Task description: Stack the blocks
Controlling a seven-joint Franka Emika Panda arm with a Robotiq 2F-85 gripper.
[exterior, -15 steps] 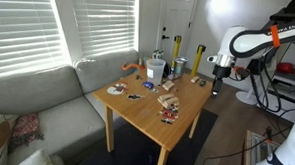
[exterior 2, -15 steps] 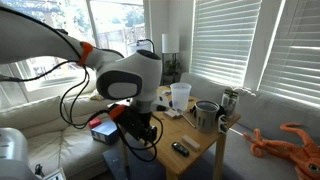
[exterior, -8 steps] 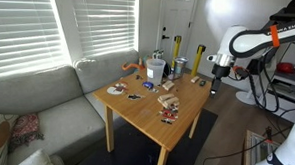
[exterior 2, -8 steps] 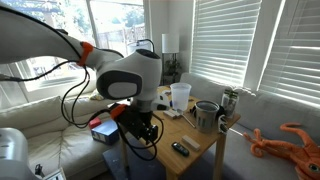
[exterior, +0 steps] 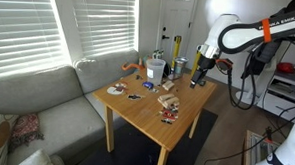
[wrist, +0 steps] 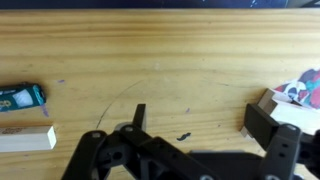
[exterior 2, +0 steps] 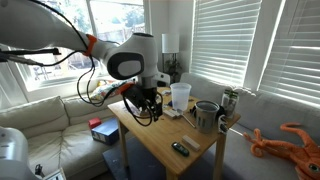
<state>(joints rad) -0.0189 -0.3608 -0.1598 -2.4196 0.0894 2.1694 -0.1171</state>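
Small pale wooden blocks (exterior: 167,99) lie near the middle of the wooden table (exterior: 136,112), with another block (exterior: 168,85) just behind them. My gripper (exterior: 197,81) hangs above the table's far edge, to the side of the blocks. In the wrist view the gripper (wrist: 205,125) is open and empty over bare wood. One pale block (wrist: 26,138) lies at the left edge. Another block (wrist: 265,100) shows partly behind the right finger (wrist: 272,128). In an exterior view the gripper (exterior 2: 150,104) is above the table; blocks are visible there.
A white cup (exterior: 153,67) and a metal mug (exterior 2: 206,116) stand at the table's back. A dark disc (exterior: 117,89), a red-dark trinket (exterior: 168,115), a small teal item (wrist: 22,97) and a dark object (exterior 2: 180,148) lie about. A sofa (exterior: 47,98) flanks the table.
The arm has swung in from beside the table and the gripper now hangs over the tabletop, closer to the blocks. The objects on the table have not moved.
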